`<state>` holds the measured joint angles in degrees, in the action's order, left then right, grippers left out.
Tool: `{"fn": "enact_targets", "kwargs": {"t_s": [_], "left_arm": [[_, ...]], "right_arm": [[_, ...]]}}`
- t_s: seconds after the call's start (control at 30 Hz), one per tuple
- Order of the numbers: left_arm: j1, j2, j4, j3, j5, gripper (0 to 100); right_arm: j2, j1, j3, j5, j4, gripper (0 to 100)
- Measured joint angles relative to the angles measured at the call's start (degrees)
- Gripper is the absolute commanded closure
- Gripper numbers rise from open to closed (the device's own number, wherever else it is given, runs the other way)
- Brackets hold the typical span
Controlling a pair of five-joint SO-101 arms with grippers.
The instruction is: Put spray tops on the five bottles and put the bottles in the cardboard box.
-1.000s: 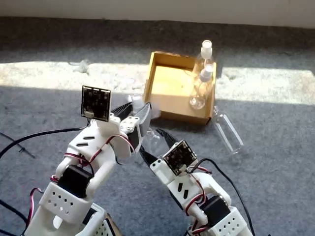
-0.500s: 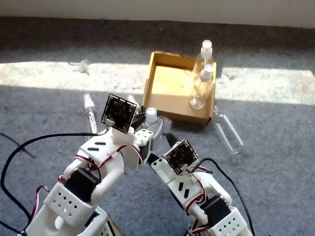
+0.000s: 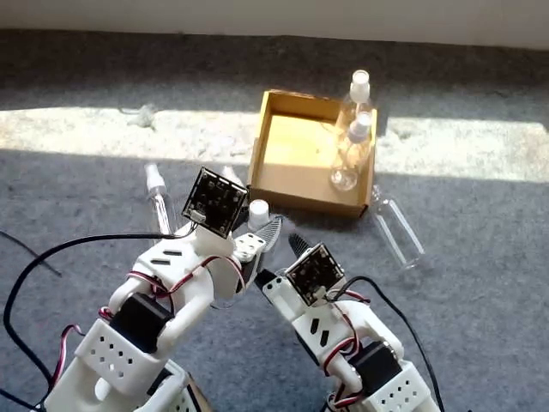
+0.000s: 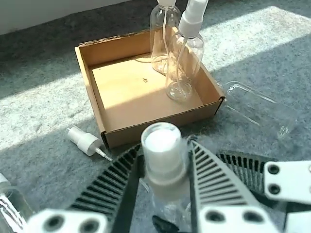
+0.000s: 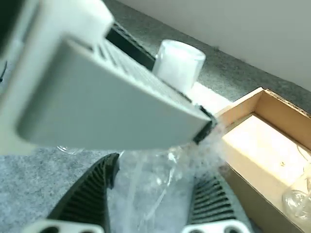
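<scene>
My left gripper (image 4: 164,145) is opening around a white spray top (image 4: 163,150), which sits on the neck of a clear bottle (image 5: 155,179). My right gripper (image 5: 158,174) is shut on that bottle's body just in front of the cardboard box (image 3: 300,204). In the high view the left gripper (image 3: 257,221) with the spray top (image 3: 259,209) is right above the right gripper (image 3: 274,257). Two capped bottles (image 3: 349,150) (image 3: 356,93) stand upright along the box's right side. An uncapped bottle (image 3: 397,230) lies on the carpet right of the box.
A capped bottle (image 3: 158,199) lies on the carpet left of the left arm. A loose spray top (image 4: 83,142) lies by the box's near left corner (image 4: 104,138). A small white scrap (image 3: 141,114) lies far left in the sunlit strip.
The left arm has swung right and lowered its spray top onto the bottle in the right gripper. The capped bottle on the carpet at left has come into sight behind it.
</scene>
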<state>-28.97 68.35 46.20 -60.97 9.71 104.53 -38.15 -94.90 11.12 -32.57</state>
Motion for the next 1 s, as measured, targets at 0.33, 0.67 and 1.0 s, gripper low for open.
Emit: {"fn": "enact_targets", "kwargs": {"t_s": [0.33,0.67,1.0], "left_arm": [[0.0,0.0,8.2,13.3,-0.4,81],[8.7,0.0,9.7,17.2,-0.7,81],[8.4,0.7,6.8,3.8,-4.9,81]], "right_arm": [[0.0,0.3,0.0,-0.1,0.2,99.5],[0.0,0.3,0.0,-0.1,0.2,99.5],[-0.1,0.1,0.0,0.0,0.1,99.5]]}}
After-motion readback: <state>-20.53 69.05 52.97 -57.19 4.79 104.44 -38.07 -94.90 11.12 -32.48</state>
